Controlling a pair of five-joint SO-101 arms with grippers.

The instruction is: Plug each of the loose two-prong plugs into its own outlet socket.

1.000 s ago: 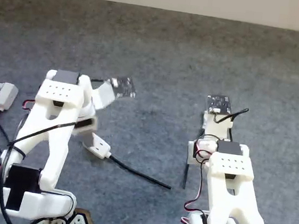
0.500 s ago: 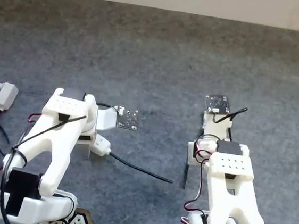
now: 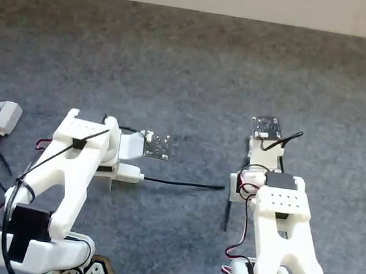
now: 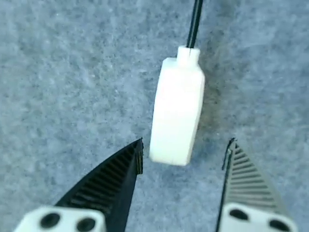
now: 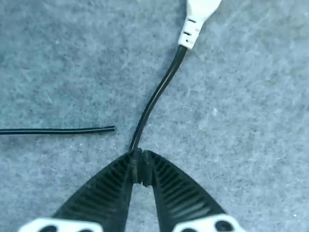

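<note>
Neither plug was judged socketed yet: the left end effector [image 4: 185, 144] was seen open astride a white outlet socket, the right end effector [image 5: 141, 153] closed on a black cord [image 5: 155, 99].

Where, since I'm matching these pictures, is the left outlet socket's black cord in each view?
High view: cord runs from the white outlet socket toward the right arm.
Left wrist view: the cord leaves that outlet socket, beyond the open left gripper.
Right wrist view: its end lies beside the right gripper.
Landmark: grey carpet.

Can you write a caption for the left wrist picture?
Open left gripper straddles the end of a white outlet socket lying on grey carpet, black cord trailing away.
</note>
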